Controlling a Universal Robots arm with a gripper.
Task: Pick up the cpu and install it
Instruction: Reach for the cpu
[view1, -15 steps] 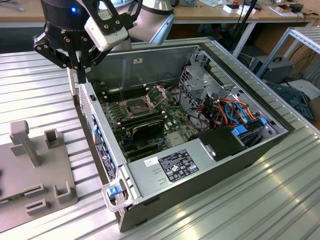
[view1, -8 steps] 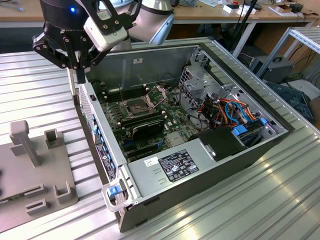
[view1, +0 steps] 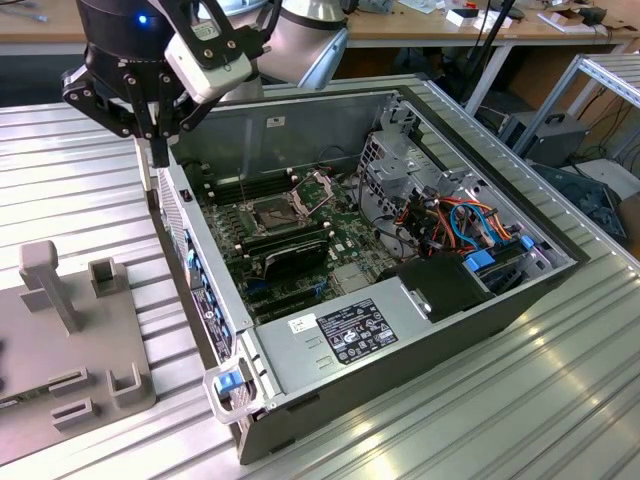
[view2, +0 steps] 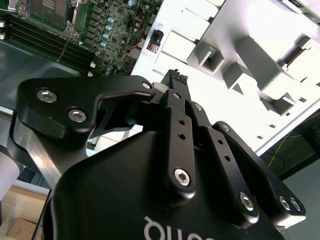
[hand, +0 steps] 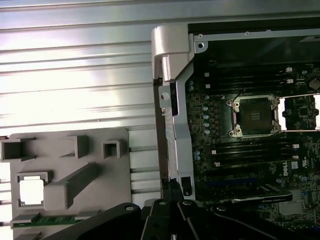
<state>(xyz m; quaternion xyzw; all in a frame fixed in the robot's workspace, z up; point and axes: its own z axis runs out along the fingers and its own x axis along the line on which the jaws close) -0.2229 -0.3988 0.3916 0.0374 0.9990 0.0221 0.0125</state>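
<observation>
The cpu (hand: 31, 192) lies flat, silver top up, in a square recess of the grey holder (hand: 75, 150). The recess walls fence it on its sides, probably so it keeps one known position and angle for pickup. Nothing touches it. A green memory stick (hand: 45, 219) sits in a slot of the same holder just beside it.

In the exterior view the holder rests on the ribbed bench (view1: 80, 200) at the lower part of the exterior view's left, close against the open computer case (view1: 400, 330). That would keep the carry from holder to board short.

Inside the case, the socket (hand: 254, 116) on the motherboard (hand: 220, 150) stands uncovered. Its hinged metal frame (hand: 300, 112) is swung back and lies to one side, so the square seat is bare and ready to take the chip. No chip is in it, so the pickup step has not yet been done.

The hand (view2: 176, 77) hangs in the upper left of the exterior frame, pointing down over the case's side wall (hand: 172, 125), between holder and socket and well above both. Its fingertips look pressed together with nothing between them. It is well apart from the cpu, with the holder to one side of it and the board to the other.
</observation>
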